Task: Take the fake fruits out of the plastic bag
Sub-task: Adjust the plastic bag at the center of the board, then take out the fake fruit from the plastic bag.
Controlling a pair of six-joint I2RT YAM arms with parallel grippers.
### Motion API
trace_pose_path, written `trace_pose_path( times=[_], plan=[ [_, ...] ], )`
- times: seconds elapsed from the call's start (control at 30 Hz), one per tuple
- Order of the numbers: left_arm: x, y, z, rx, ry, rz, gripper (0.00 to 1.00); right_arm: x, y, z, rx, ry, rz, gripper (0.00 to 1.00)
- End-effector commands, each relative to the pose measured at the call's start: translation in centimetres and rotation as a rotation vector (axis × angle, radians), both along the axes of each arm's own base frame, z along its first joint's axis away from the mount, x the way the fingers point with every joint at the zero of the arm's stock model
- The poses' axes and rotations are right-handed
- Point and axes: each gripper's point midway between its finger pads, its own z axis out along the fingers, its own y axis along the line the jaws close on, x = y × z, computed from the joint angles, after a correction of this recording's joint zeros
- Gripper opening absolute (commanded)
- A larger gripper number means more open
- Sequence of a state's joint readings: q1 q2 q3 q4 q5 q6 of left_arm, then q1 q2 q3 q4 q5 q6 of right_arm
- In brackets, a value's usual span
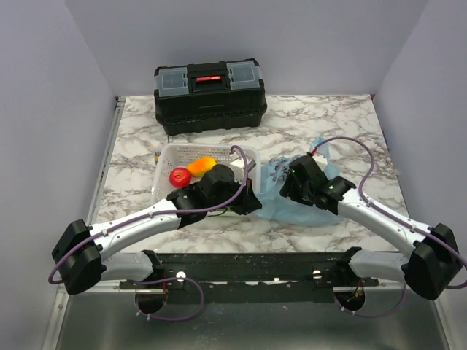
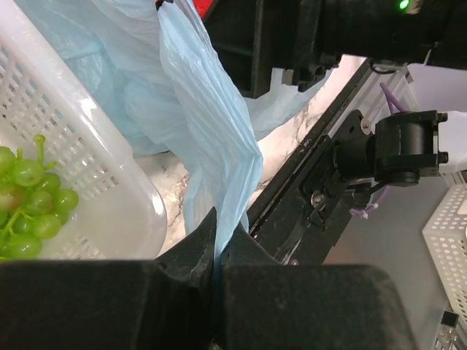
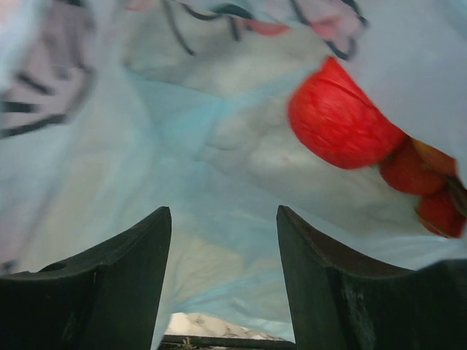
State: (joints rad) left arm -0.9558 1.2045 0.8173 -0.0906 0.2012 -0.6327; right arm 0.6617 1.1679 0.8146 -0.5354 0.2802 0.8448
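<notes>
The light-blue plastic bag (image 1: 295, 206) lies crumpled just right of the white mesh basket (image 1: 166, 157). My left gripper (image 1: 250, 201) is shut on a fold of the bag's edge (image 2: 215, 146), the film pinched between the jaws (image 2: 217, 251). My right gripper (image 1: 287, 187) is open, its fingers inside the bag (image 3: 219, 146). A glossy red fruit (image 3: 339, 120) and smaller red berries (image 3: 427, 193) lie in the bag, up and right of the open fingers and apart from them. A red apple (image 1: 180, 176) and an orange-yellow fruit (image 1: 201, 166) sit in the basket.
A black toolbox (image 1: 209, 95) stands at the back of the marble table. Pale green grapes (image 2: 29, 200) lie in the basket (image 2: 95, 146), close to the left gripper. Grey walls close in both sides. The arm mounting rail runs along the near edge.
</notes>
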Motion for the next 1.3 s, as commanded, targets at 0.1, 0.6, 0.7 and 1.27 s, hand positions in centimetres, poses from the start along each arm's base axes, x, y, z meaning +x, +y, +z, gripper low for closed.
trace_pose_path(
  times=[0.1,0.6,0.7,1.27],
  plan=[
    [-0.2,-0.2,1.1,-0.045,-0.027,-0.014,0.00,-2.7,-5.8,-2.3,-0.052,0.064,-0.381,0.58],
    [-0.1,-0.7,0.8,-0.027,-0.029,-0.038,0.00,-1.8,-7.2,-1.8,-0.025,-0.091,-0.383,0.64],
    [-0.1,-0.6,0.7,-0.025,-0.027,-0.035,0.00,-0.2,-6.2,-0.2,-0.054,-0.145,-0.299,0.73],
    [-0.2,-0.1,0.2,-0.008,-0.020,-0.026,0.00,3.7,-7.2,-4.0,-0.319,-0.066,-0.272,0.83]
  ],
)
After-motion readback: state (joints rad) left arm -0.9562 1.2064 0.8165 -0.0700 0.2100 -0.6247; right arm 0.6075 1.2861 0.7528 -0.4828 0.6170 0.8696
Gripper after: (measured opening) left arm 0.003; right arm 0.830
